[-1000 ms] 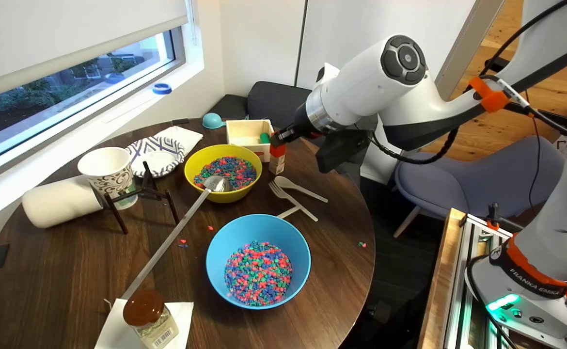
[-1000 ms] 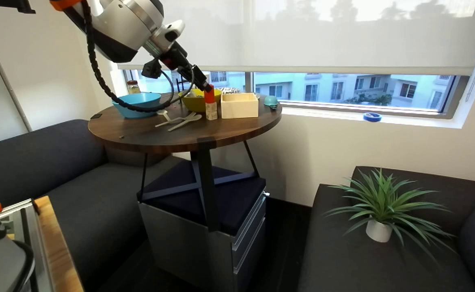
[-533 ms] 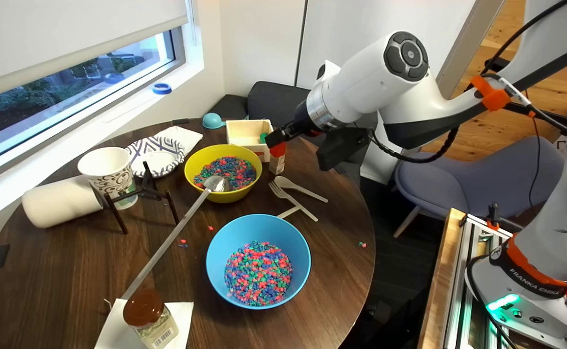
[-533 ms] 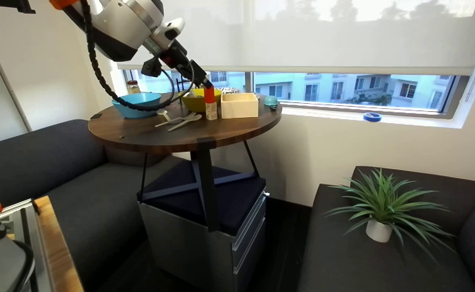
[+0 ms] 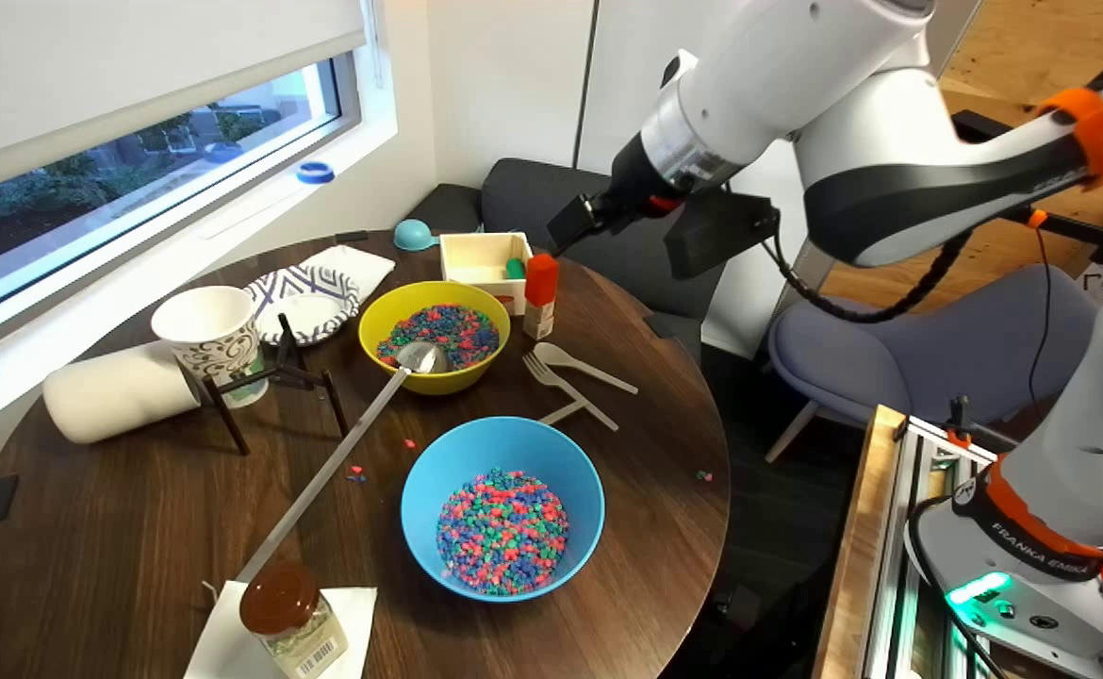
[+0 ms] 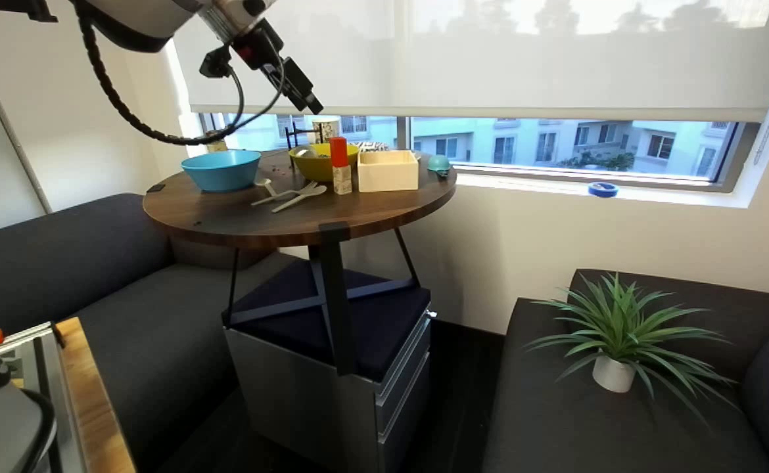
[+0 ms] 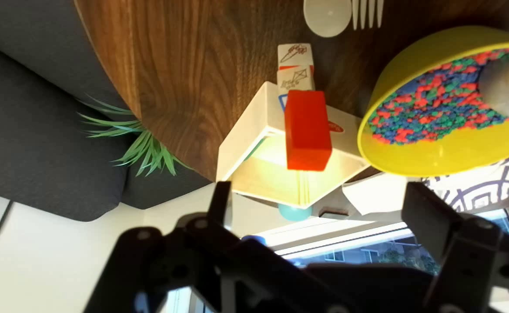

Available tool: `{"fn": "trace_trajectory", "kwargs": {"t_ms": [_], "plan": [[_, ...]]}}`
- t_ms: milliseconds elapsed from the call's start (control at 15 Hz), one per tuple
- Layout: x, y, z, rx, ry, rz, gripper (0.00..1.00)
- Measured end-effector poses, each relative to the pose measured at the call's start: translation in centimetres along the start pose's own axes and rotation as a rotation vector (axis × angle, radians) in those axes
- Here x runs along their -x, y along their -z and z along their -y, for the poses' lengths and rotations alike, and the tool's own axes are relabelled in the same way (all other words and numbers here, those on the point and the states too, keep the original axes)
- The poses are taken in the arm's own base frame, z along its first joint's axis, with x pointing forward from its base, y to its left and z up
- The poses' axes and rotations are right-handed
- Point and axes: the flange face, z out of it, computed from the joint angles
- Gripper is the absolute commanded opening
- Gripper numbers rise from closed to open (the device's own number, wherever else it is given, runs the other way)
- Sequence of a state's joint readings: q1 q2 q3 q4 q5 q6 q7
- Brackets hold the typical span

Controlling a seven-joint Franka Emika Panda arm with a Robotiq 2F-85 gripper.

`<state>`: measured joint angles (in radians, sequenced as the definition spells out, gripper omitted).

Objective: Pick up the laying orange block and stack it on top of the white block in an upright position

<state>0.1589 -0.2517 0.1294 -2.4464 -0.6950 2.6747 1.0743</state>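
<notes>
White blocks (image 7: 296, 78): two, stacked
Orange block (image 7: 307, 130): one, upright on top, wrist-view center
Yellow bowl (image 7: 454, 158): one
End effector (image 7: 317, 191): one, spread wide, apart from block

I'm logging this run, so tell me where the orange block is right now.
In an exterior view, the orange block stands upright atop the white blocks, just left of the pale box, with the yellow bowl behind.

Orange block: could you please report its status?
Gripper open, holding nothing. Orange block upright on white block. Possible obstacle: wooden box close beside.
</notes>
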Motion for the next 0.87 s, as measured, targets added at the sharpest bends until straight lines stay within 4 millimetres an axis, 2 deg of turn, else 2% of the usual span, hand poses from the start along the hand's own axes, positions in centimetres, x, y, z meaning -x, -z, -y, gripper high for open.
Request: {"fn": "trace_trajectory", "kwargs": {"t_ms": [333, 467, 667, 867], "plan": [[-2.8, 9.2, -2.9, 0.033, -0.057, 0.008, 1.0], [-3.5, 12.1, -4.1, 0.023, -0.069, 0.0, 1.0], [-4.3, 14.2, -5.3, -0.037, -0.05, -0.02, 1.0], [-4.5, 14.1, -5.5, -0.028, -0.05, -0.026, 1.0]]}}
